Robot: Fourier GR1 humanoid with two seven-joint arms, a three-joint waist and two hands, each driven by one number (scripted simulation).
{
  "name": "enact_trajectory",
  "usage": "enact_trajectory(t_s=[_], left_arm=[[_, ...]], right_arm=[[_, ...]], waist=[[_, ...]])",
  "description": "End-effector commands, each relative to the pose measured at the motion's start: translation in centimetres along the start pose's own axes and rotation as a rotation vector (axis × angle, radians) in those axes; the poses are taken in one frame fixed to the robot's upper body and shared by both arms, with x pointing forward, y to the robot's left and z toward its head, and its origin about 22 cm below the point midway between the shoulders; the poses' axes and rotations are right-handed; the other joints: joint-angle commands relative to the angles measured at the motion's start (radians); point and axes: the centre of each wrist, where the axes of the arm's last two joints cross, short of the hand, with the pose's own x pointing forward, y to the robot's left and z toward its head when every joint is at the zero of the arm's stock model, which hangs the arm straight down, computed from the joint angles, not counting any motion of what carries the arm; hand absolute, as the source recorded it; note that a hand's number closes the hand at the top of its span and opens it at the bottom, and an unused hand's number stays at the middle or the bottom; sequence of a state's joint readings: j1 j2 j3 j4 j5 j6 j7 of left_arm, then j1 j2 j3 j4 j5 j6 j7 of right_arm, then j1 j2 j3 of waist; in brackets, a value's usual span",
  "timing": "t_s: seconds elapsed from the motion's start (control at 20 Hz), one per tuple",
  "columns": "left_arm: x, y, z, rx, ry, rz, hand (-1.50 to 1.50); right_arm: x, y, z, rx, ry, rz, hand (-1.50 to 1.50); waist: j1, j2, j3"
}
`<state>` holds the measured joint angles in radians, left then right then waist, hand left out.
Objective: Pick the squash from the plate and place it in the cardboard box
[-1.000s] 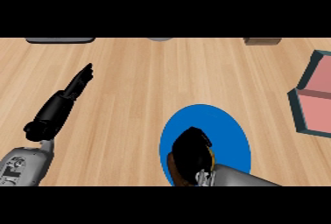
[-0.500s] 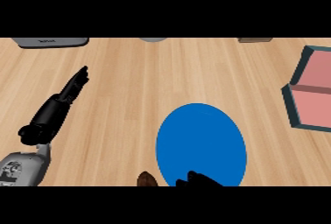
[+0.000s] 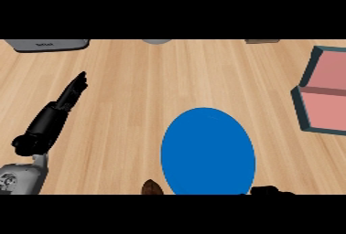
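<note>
Head view: the wooden desk (image 3: 169,77) fills the picture. A blue plate (image 3: 208,151) lies flat at lower centre, and its visible surface carries nothing. Just beside the plate's lower left rim, at the lower edge of the scene, shows a small dark brown pointed object (image 3: 151,187); only its tip is visible, so whether it is the squash cannot be told, nor whether it touches the plate. The left hand (image 3: 57,114) lies at the left of the view, well apart from the plate, its fingers (image 3: 76,87) straight and close together, pointing up and slightly right over the wood, holding nothing. Its grey forearm (image 3: 20,178) enters from the lower left corner. The right hand (image 3: 270,190) shows only as a small black shape at the lower edge, just beside the plate's lower right rim; whether its fingers are apart or closed cannot be told, nor whether it holds anything. The cardboard box (image 3: 324,91) stands at the right edge, cut by the frame, with dark teal walls and a pink interior, apart from the plate. A grey appliance (image 3: 47,44) sits at the top left edge.
</note>
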<state>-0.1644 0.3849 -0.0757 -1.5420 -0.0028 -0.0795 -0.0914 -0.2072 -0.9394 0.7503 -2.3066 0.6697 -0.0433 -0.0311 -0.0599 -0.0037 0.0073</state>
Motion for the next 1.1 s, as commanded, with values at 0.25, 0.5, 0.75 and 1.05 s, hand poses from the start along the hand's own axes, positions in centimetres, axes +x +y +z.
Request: enact_trajectory(t_s=[0.25, 0.5, 0.75, 1.05], left_arm=[[0.5, 0.5, 0.3, -0.002, -0.011, -0.001, 0.00], [0.4, 0.0, -0.6, -0.045, -0.026, 0.009, 0.00], [1.3, -2.8, -0.7, -0.051, -0.042, 0.007, 0.00], [2.5, -2.2, -3.0, -0.087, -0.064, 0.010, 0.00]], right_arm=[[-5.6, -3.8, 4.3, -0.335, 0.386, -0.165, 1.50], [-11.7, -7.8, 8.1, -0.442, 0.509, -0.198, 1.50], [-16.9, -12.1, 13.6, -0.419, 0.588, -0.188, 1.50], [-21.4, -10.9, 16.6, -0.120, 0.712, -0.102, 1.50]], waist=[[0.009, 0.006, -0.002], [0.034, 0.009, -0.005], [0.061, 0.005, -0.006], [0.113, 0.021, -0.006]])
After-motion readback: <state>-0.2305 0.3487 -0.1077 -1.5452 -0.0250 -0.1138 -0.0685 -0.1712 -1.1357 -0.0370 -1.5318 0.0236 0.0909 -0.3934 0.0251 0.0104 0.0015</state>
